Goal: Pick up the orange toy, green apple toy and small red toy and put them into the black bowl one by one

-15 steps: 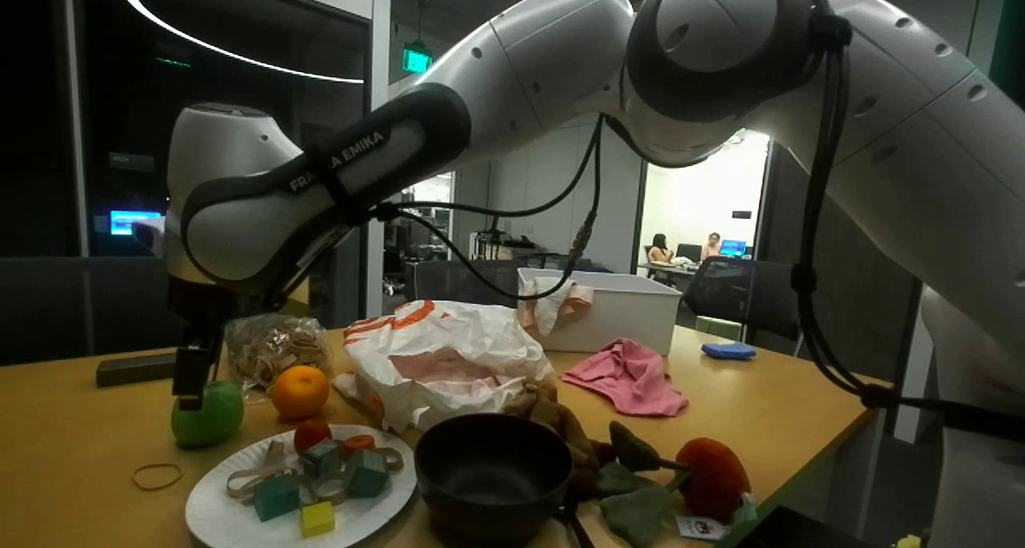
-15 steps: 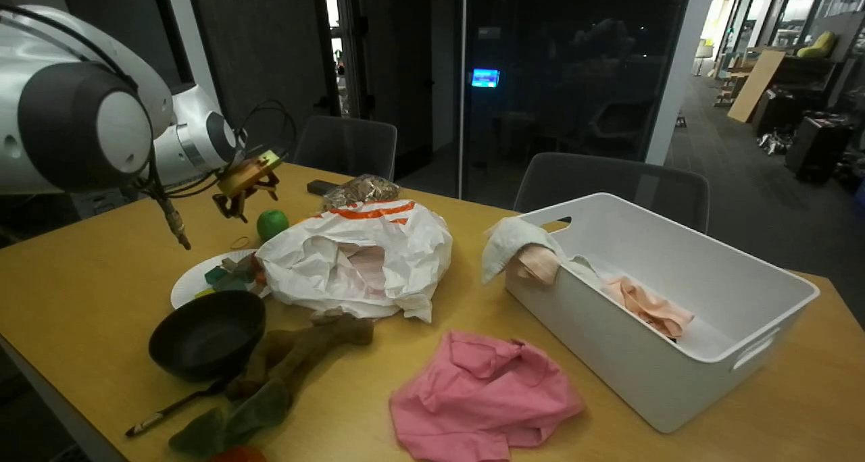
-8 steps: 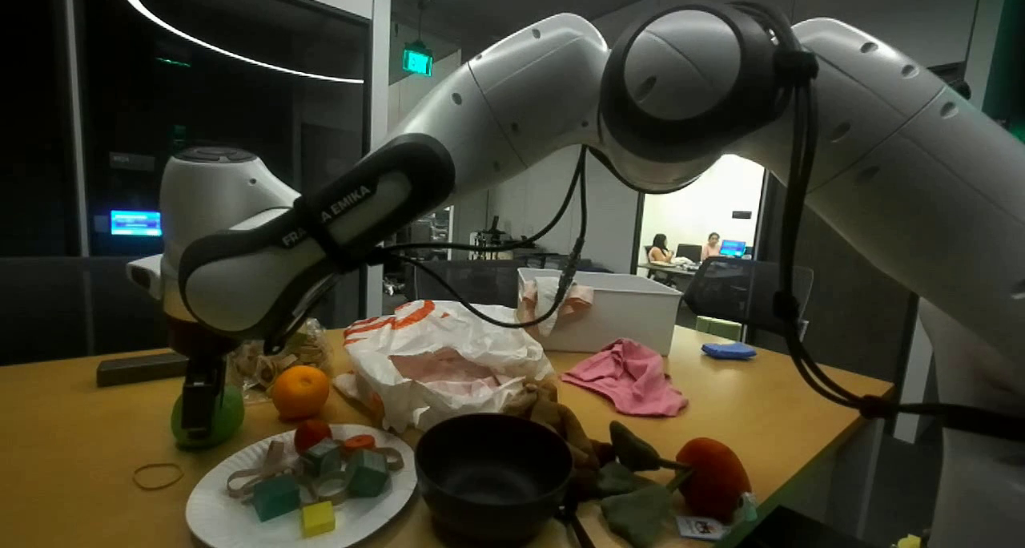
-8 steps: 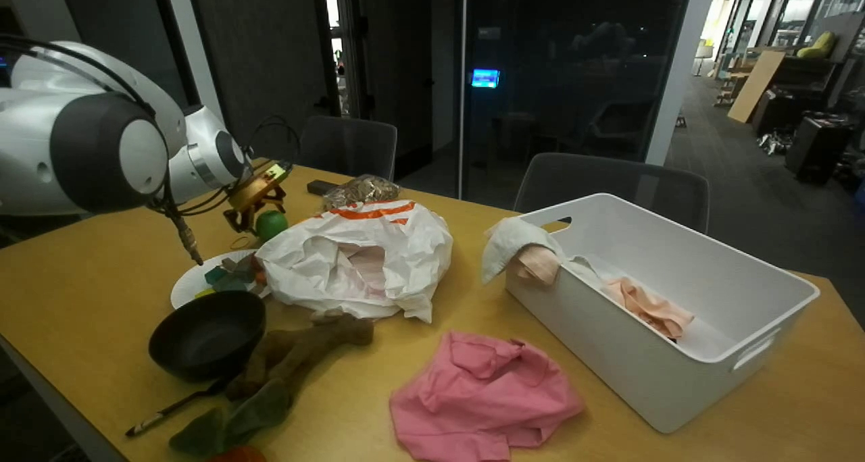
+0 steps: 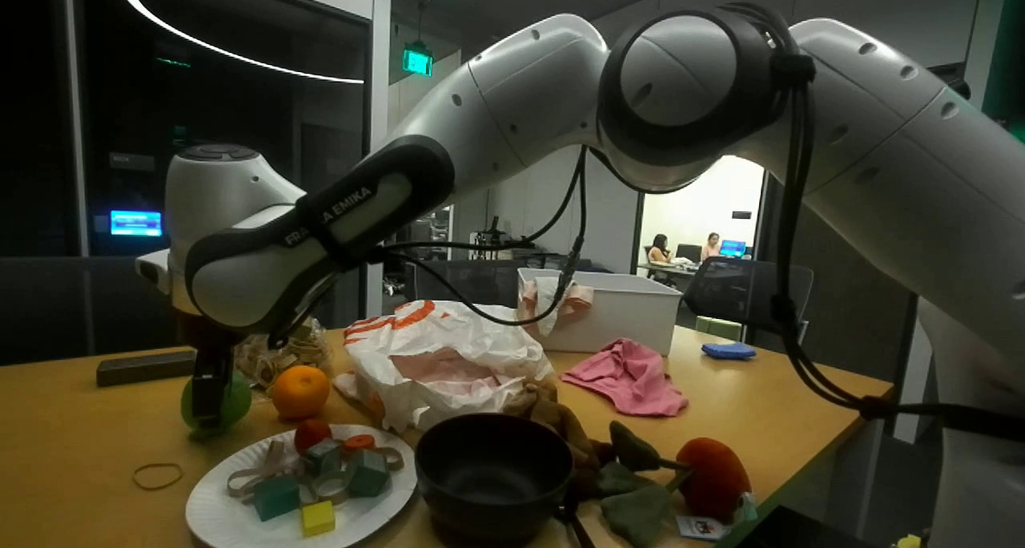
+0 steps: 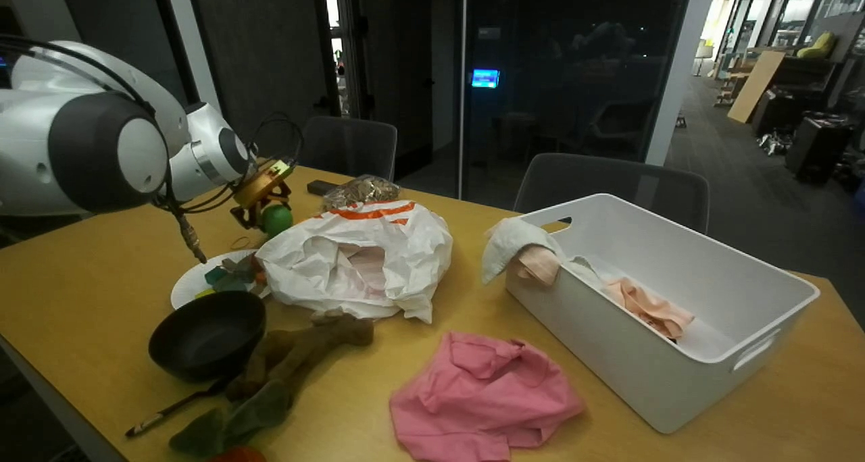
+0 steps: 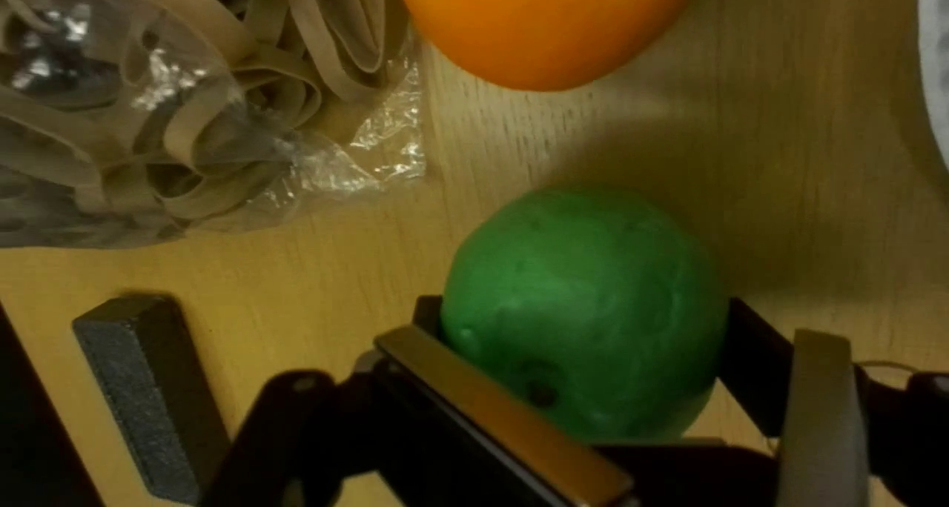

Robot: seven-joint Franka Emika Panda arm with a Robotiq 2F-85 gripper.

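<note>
My gripper is closed around the green apple toy, with a finger against each side of it. In an exterior view the gripper covers part of the apple, which looks slightly raised off the table. The orange toy rests beside it and shows at the top of the wrist view. The small red toy lies on the white plate among blocks. The black bowl stands upright right of the plate; it also shows in an exterior view, with nothing visible inside.
The white plate holds blocks and bands. A clear bag of rubber bands and a dark block lie near the apple. A white plastic bag, plush toy, pink cloth and white bin stand around.
My gripper came down over the green apple toy and closed on it. The apple has since shifted slightly right and up with the gripper.
</note>
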